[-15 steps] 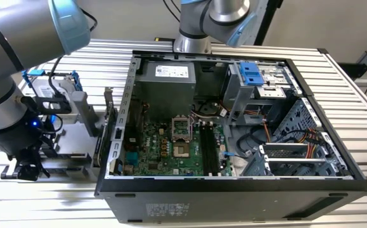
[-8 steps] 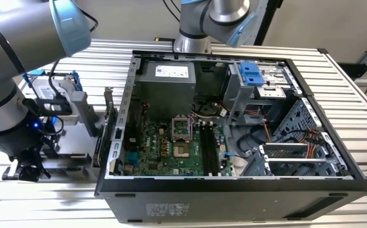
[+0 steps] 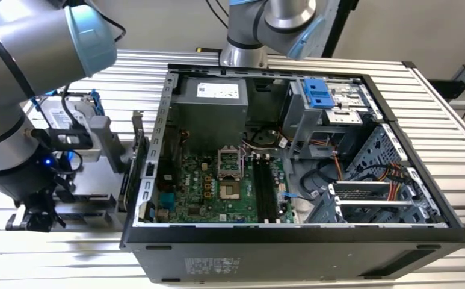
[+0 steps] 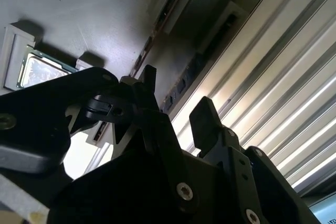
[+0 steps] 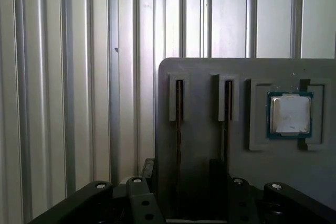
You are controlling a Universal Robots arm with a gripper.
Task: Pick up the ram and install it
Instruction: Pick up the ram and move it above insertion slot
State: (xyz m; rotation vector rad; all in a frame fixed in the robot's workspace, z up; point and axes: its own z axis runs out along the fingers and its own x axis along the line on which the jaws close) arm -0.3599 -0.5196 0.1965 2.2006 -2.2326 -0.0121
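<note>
Presently the hand [image 4: 177, 97] is held low over the grey holder [image 5: 205, 77], which is set on the ribbed metal counter [image 5: 68, 77] at the exterior view's left of the open computer case [image 3: 296, 244]. Its fingers [image 4: 206, 119] are seen spread well apart in the second wrist view, and nothing is clamped between them. The ram [image 5: 179, 106] is found standing on edge in a narrow slot of the holder, with a second stick [image 5: 228, 103] kept in the slot just beside it (both are seen edge-on as thin dark lines in the first wrist view). The sticks run toward the gap between the fingers, but which of the two is nearer that gap cannot be told. A square silver CPU chip [image 5: 290, 114] is seated in a recess of the holder next to the second stick. In the exterior view a silver hard drive [image 3: 59, 114] with blue brackets is propped at the end of the holder away from the hand. Inside the case the green motherboard [image 3: 204, 195] is laid flat, and its long black memory slots [image 3: 266, 189] are seen beside the processor socket [image 3: 229, 174], well apart from the hand.
</note>
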